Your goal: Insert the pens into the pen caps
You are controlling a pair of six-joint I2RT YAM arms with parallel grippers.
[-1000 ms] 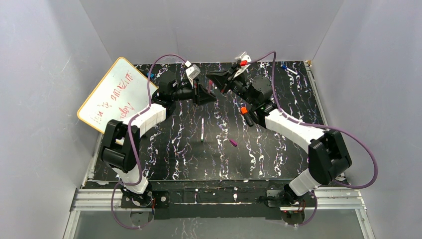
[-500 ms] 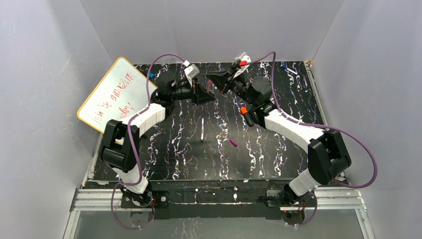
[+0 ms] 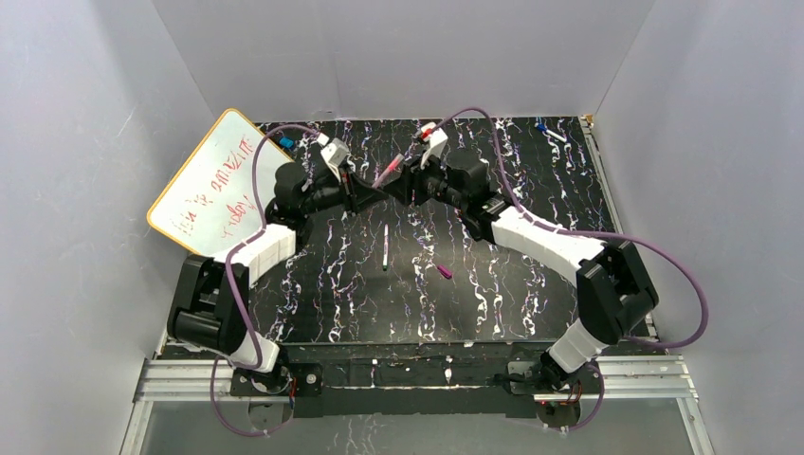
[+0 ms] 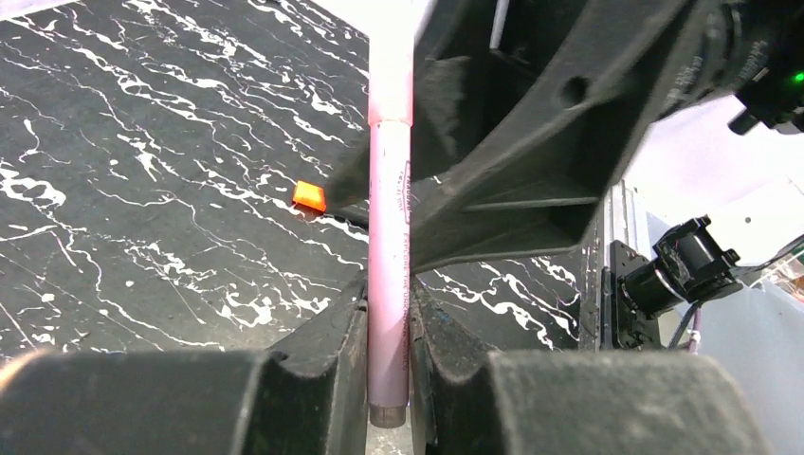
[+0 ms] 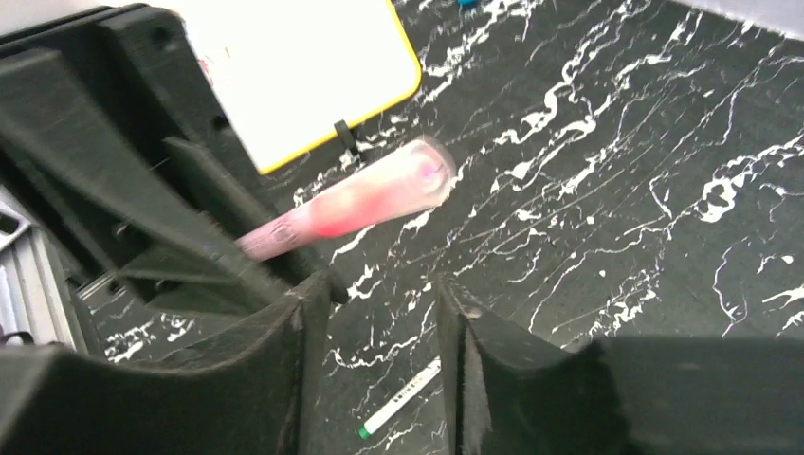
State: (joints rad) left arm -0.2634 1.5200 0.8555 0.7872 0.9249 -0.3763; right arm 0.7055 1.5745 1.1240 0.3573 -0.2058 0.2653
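My left gripper (image 3: 365,190) (image 4: 387,294) is shut on the thin pink pen (image 4: 387,246), held above the table. The pen's free end points up and to the right (image 3: 387,172). My right gripper (image 3: 403,186) (image 5: 379,294) is open and empty, facing the left one with its jaws close beside the pen (image 5: 351,204). The whitish pen with the green tip (image 3: 385,248) (image 5: 403,398) lies on the table below them. A magenta cap (image 3: 444,272) lies to its right. The black pen's orange tip (image 4: 309,196) shows on the table. A blue cap shows at the back right.
A white board with a yellow rim (image 3: 213,180) (image 5: 303,66) leans at the back left. Small blue items lie near the back left (image 3: 286,144) and back right (image 3: 542,126). Grey walls enclose the black marbled table (image 3: 313,294) on three sides.
Both wrists have moved left and slightly nearer. The right gripper has closed in on the left one, and the pink pen now sticks up between them.
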